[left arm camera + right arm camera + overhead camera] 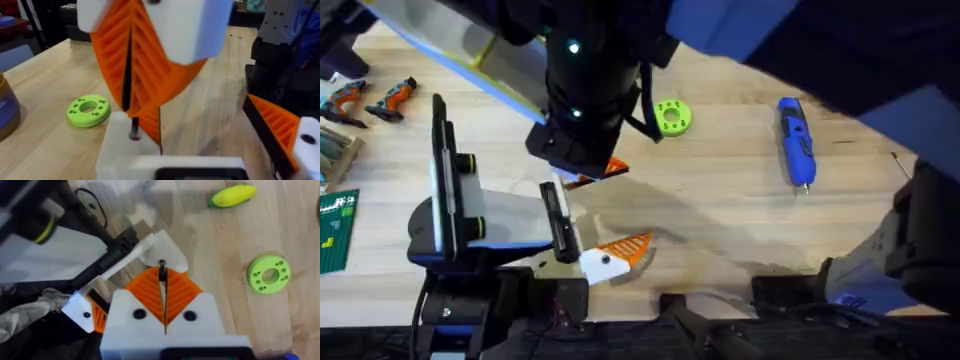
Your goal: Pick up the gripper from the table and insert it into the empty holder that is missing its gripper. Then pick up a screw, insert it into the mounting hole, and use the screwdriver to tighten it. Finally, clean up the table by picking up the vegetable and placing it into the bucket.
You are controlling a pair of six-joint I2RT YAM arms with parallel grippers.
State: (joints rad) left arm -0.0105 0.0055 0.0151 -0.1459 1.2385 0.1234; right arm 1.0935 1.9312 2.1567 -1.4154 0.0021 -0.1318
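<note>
- The step in hand looks like the screw (the 2nd part of the job): the right gripper (163, 280) has reached across to the middle of the overhead view, its jaws pressed together on a thin dark pin that I take for the screw (162, 270).
- The screw hangs tip-down right at the empty holder (122, 145), the white block at the bottom centre of the left wrist view; the tip seems to touch its top face, though I cannot tell if it sits in the hole.
- An orange piece stands just beside that block. It may be the seated gripper, but I cannot be sure.
- The left gripper (192, 125) has its jaws spread, the white block on 1 side and an orange ribbed finger well apart on the other.
- Next, I judge, the screw must go straight down into the mounting hole and be let go upright. Then comes the screwdriver (796, 140), lying at the upper right of the tabletop (740, 220).
- The vegetable (232, 196) lies on the wood, not yet in the bucket (7, 110) at the left edge, near a green disc (672, 117).
</note>
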